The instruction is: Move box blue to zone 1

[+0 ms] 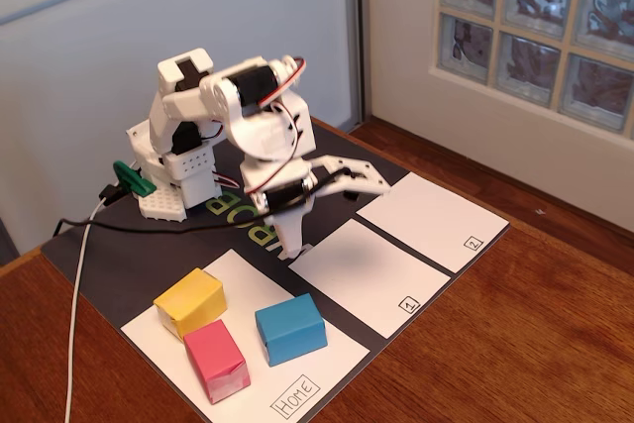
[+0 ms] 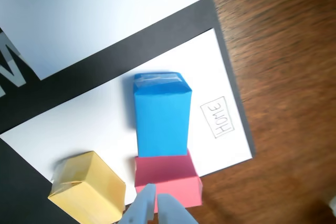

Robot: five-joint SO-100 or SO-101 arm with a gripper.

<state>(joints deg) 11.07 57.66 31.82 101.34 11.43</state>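
The box blue sits on the Home panel just beside the pink box, so the pincer, pressed together and empty, should spread, descend squarely, avoiding its neighbours, before carrying toward zone 1.

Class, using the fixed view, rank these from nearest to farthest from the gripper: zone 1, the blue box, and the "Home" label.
Measured from the gripper:
1. zone 1, the white panel right beside the fingertips.
2. blue box, below it on the Home panel.
3. Home label, at that panel's bottom corner.
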